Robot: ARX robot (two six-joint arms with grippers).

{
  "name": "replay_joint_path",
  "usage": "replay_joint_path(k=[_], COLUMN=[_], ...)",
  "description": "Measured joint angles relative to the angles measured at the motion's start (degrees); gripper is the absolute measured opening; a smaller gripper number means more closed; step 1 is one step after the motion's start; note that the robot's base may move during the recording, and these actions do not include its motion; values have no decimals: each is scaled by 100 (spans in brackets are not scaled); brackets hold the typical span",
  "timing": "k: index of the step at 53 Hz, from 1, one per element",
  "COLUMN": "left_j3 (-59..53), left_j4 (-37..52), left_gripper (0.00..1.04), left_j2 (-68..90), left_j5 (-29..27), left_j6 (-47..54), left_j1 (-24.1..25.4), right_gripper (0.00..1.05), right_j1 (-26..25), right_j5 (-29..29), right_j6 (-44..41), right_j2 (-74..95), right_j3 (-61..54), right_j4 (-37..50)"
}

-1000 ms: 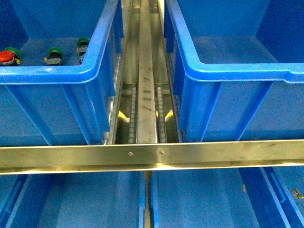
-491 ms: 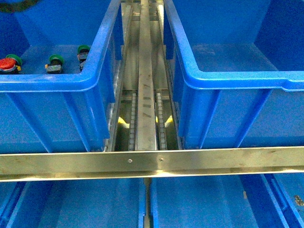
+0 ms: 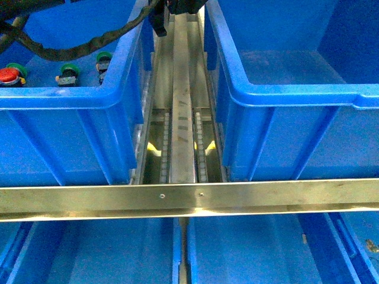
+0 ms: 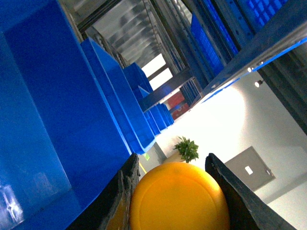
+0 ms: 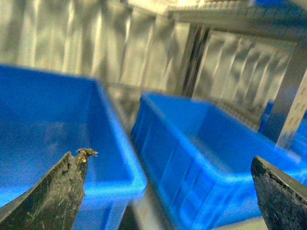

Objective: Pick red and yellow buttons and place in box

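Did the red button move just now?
No. The red button sits in the same spot behind the crate's near rim, still beside the green buttons. Only the whole view shifted a little.

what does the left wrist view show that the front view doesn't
Only the left wrist view: the left hand with a yellow button between its fingers, plus a potted plant and a grey door far off.
Only the front view: a red button and green buttons lying in the left crate, the right crate, a steel bar across the front, and a black cable.
Both: blue crates.
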Motion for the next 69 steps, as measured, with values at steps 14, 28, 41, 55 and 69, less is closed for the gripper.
replay_joint_path(k=[14,28,41,55,69], left_j3=[85,317,743,1233,1576], left_j4=[170,671,868,870,879], left_gripper=[33,33,33,33,33], left_j2=[-184,133,741,1314,1661], left_j5=[-313,-684,-802,-807,-796], left_j6=[-35,-356,-629,-699,-791], left_j1=[4,-20,-149,-317,-422], right_gripper=[99,99,99,99,99], right_j1=[-481,470,1172,1816,2618], right_j5=[-238,-269,122,188,302], right_j6=[2671,6616,8432,9202,9315], right_j2=[2518,3580,4330,4538,4734], right_j3=[2933,3405,3351,3373,3582], right_j4=[197,555,916,1250,1386])
